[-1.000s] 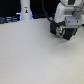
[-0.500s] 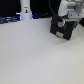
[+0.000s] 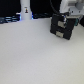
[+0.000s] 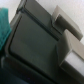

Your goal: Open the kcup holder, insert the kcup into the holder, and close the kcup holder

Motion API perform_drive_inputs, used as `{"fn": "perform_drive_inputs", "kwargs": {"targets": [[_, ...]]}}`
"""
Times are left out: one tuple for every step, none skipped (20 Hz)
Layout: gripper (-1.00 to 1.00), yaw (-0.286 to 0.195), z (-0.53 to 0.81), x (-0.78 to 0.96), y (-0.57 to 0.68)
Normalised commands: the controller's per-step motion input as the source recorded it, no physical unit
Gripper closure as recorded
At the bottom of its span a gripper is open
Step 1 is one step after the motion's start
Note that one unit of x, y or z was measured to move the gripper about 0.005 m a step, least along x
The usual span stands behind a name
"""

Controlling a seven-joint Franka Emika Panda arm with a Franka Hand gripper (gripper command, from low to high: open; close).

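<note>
I see the kcup holder (image 3: 61, 27) in the upper right of the exterior view, standing on the pale table (image 3: 30, 55), with the arm directly above and behind it. The gripper is not distinguishable there, and the wrist view shows only a teal-covered finger at the left edge, so I cannot tell whether it is released or clenched.

In the wrist view the kcup holder (image 4: 30, 47) fills the frame at close range; a pale grey front panel (image 4: 67, 35) crosses the right side. The kcup is not visible in either view.

I judge the holder rigid, hard plastic, and light enough to slide if pulled abruptly. I would take hold at the panel's protruding edge and pull slowly, straight along the drawer's travel.

A white stand (image 3: 25, 11) sits at upper left.
</note>
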Motion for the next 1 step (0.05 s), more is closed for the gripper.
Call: {"fn": "perform_drive_inputs", "kwargs": {"targets": [[-1.00, -0.011, 0.70, -0.02, 0.36]]}}
